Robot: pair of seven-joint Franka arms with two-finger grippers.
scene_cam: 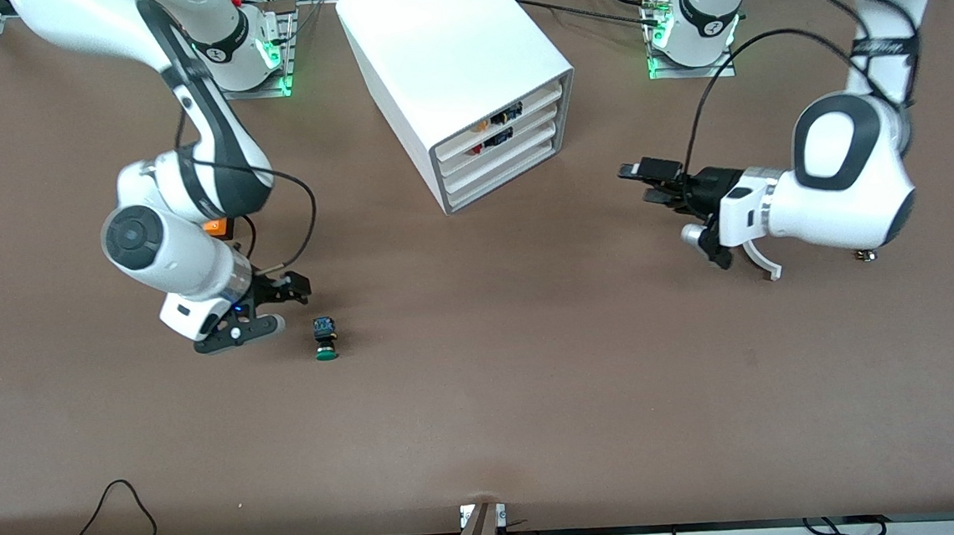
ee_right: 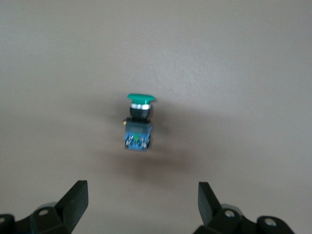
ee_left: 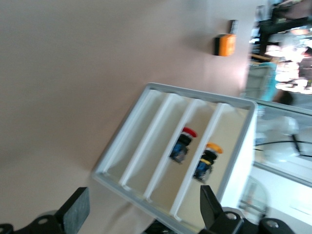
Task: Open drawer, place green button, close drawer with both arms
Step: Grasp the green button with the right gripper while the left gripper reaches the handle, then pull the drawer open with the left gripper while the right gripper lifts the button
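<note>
Just beside our right pincer (scene_cam: 282, 304), on the brown desk (scene_cam: 534, 364), the button (scene_cam: 326, 340) is lying on its side, its green cap turned toward the front camera and its bluish end toward the cabinet (scene_cam: 464, 84). We are holding that pincer's fingers (ee_right: 73, 202) spread wide with nothing between them; in the right wrist view the button (ee_right: 138, 122) is sitting ahead of the gap, apart from both fingers.

We are holding our left pincer (scene_cam: 647, 182) just as wide and empty, well above the desk and pointing at the cabinet's front. The drawer (scene_cam: 499, 168), third one down, is sitting shut, well apart from this pincer. In the left wrist view, red-capped (ee_left: 183, 143) and orange-capped (ee_left: 207, 160) buttons are showing in the two drawers above it. An orange cube (scene_cam: 216, 227) is peeking out under our right arm.
</note>
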